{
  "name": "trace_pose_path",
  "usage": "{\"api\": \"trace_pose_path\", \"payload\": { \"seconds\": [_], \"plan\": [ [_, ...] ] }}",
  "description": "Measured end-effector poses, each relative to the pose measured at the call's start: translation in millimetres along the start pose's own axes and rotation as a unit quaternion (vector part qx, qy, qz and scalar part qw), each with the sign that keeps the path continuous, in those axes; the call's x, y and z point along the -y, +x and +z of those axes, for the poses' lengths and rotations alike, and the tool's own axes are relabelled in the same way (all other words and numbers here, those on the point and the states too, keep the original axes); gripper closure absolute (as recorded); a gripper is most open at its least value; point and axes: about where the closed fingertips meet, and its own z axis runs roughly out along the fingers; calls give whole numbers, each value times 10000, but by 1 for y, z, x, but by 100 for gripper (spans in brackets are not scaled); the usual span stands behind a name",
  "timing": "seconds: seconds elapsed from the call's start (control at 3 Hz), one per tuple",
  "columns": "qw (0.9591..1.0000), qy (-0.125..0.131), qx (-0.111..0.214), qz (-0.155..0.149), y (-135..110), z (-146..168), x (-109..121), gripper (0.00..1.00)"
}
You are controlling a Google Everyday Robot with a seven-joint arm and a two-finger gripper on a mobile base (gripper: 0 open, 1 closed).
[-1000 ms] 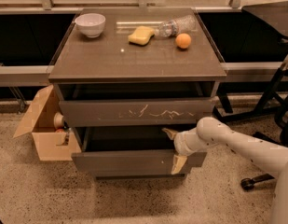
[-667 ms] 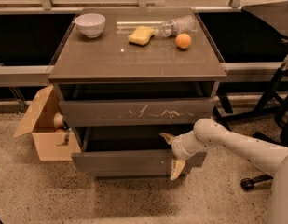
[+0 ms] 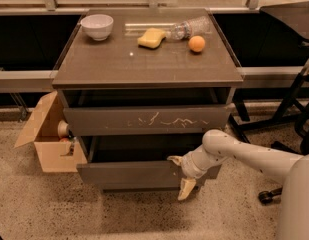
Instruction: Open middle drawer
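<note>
The middle drawer [image 3: 129, 175] is the wide, plain grey-brown front below the scratched one. It stands pulled out from the cabinet, with a dark gap showing behind its top edge. My gripper [image 3: 180, 174] is at the right part of this front, on a white arm coming in from the right. Its fingers are spread: one fingertip [image 3: 174, 159] reaches over the drawer's top edge and the other [image 3: 186, 189] hangs in front of the lower edge.
The scratched top drawer [image 3: 146, 120] is slightly out. On the cabinet top [image 3: 144, 66] are a white bowl [image 3: 97, 26], a yellow sponge [image 3: 151, 37], a lying plastic bottle [image 3: 190, 28] and an orange [image 3: 196, 43]. An open cardboard box [image 3: 49, 144] stands at the left, and chair legs [image 3: 289, 114] at the right.
My gripper has moved a little down and left along the middle drawer front. The drawer front looks no farther out than before.
</note>
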Motion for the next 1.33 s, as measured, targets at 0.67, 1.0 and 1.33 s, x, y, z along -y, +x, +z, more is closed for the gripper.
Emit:
{"api": "trace_pose_path", "payload": {
  "seconds": [0.67,1.0,1.33],
  "plan": [
    [9997,-189,-36,-142,-19,-10,-22,64],
    [9992,-150,-63,-363,-38,-22,-33,89],
    [9990,-149,-55,-411,-44,-24,-40,100]
  ]
}}
